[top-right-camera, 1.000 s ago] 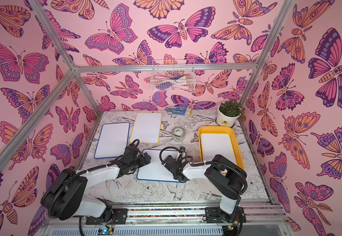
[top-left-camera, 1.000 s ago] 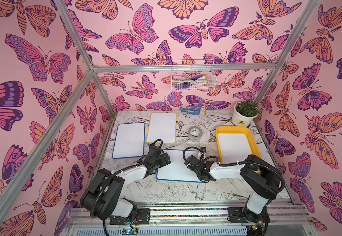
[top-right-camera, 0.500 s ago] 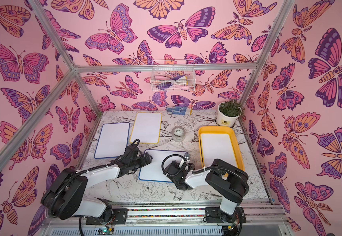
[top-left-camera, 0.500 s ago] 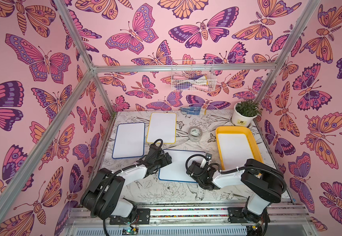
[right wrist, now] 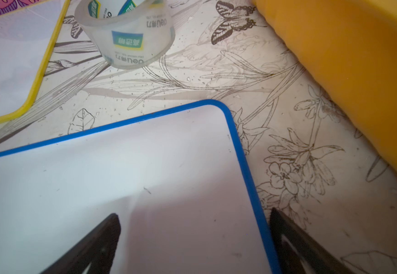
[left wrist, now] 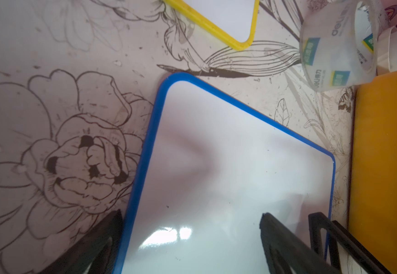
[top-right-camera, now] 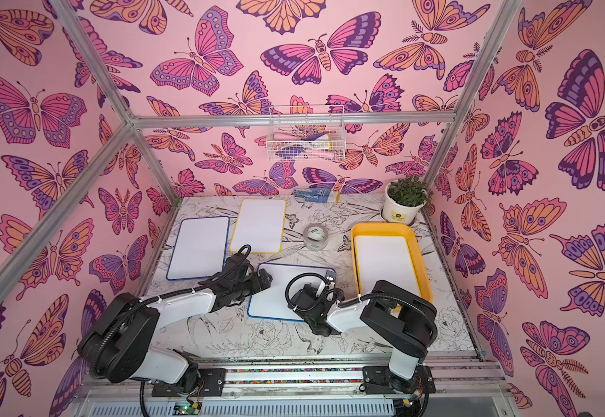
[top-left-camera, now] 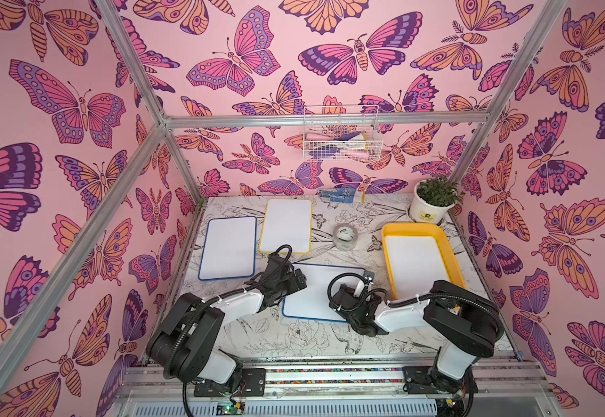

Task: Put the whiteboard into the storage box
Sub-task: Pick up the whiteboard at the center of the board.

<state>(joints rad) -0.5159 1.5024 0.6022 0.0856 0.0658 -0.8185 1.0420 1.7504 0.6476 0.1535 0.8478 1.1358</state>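
Counting four whiteboards (top-left-camera: 228, 248) (top-left-camera: 286, 225) (top-left-camera: 315, 292) (top-left-camera: 416, 263), one storage box (top-left-camera: 411, 228); left gripper (left wrist: 191, 214), right gripper (right wrist: 194, 213) agape, empty.

i'm driving a robotics lab test cell: an aluminium frame (top-left-camera: 239, 121) hung with butterfly-print backdrop panels (top-left-camera: 239, 65), a flower-print tabletop (top-left-camera: 294, 339), and a metal mounting rail (top-left-camera: 330, 375) along its front.

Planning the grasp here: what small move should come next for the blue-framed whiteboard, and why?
Probably close the right gripper on the blue-framed white rectangular whiteboard: its open jaws straddle the board's edge facing the yellow-orange plastic storage box.
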